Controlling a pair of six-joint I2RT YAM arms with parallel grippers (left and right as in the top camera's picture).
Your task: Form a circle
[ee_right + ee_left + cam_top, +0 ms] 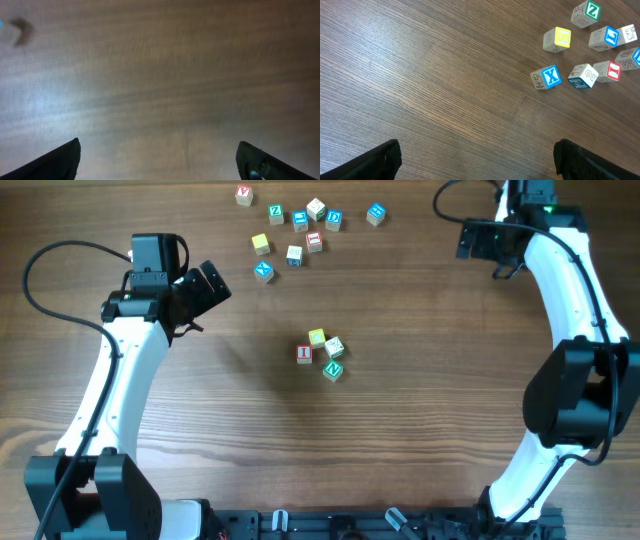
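Four cubes form the ring [321, 351] at the desk's middle: yellow [317, 337], pale-and-green [335, 346], green N [332, 369] and red I [304, 353]. They sit touching or nearly so, with a gap on the near side between red I and green N. Ten or so loose cubes [314, 242] lie by the far edge.

The left end effector [205, 285] is released and empty. The blue X [263, 271] is the loose cube closest to it, just to its right, and the ring lies right of it, toward the near edge. The right end effector [478, 242], also released and empty, sits near the far right corner, well apart from both. The left arm looks better placed to fetch the blue X. A cube has no long axis to match.

The left wrist view shows the blue X [547, 77] standing clear of its neighbours, while the right wrist view shows mostly blurred bare desk, with a blurred cube at its top-left corner.
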